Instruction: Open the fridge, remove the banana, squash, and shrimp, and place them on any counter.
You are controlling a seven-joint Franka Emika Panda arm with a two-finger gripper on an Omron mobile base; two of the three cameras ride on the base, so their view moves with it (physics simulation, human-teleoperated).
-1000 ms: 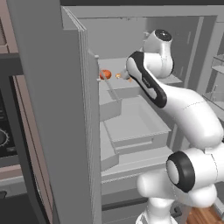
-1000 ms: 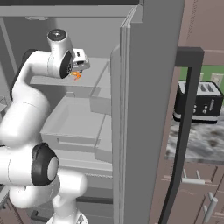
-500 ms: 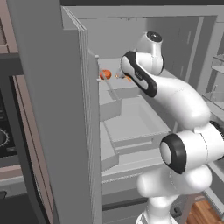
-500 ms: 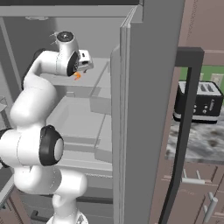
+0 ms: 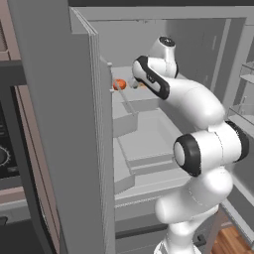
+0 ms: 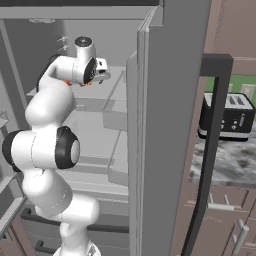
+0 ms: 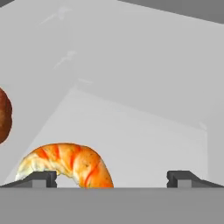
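Hand view showed the gripper [image 7: 112,178] with its two dark tips spread wide apart, nothing between them, so it stood open. Shrimp [image 7: 65,164] lay on the pale shelf [image 7: 144,144] just ahead of the left tip, curled, orange with red stripes; the tip overlapped its lower edge, contact could not be told. A brown-red round thing [image 7: 3,116] sat at the left edge of that view, cut off by the frame, too little seen to name.

From the left base view the fridge [image 5: 74,124] stood with both doors swung open, and the arm [image 5: 188,104] reached in to the upper shelf. A small orange-red item [image 5: 119,84] rested on that shelf beside the wrist, near the left wall; more small bits sat next to it, blurred.

Right base view had the hand [image 6: 97,70] up at the same shelf, a sliver of orange just under it. Beyond the right door a black toaster [image 6: 227,117] stood on the counter [image 6: 225,160], well apart from the arm. Banana and squash could not be made out.
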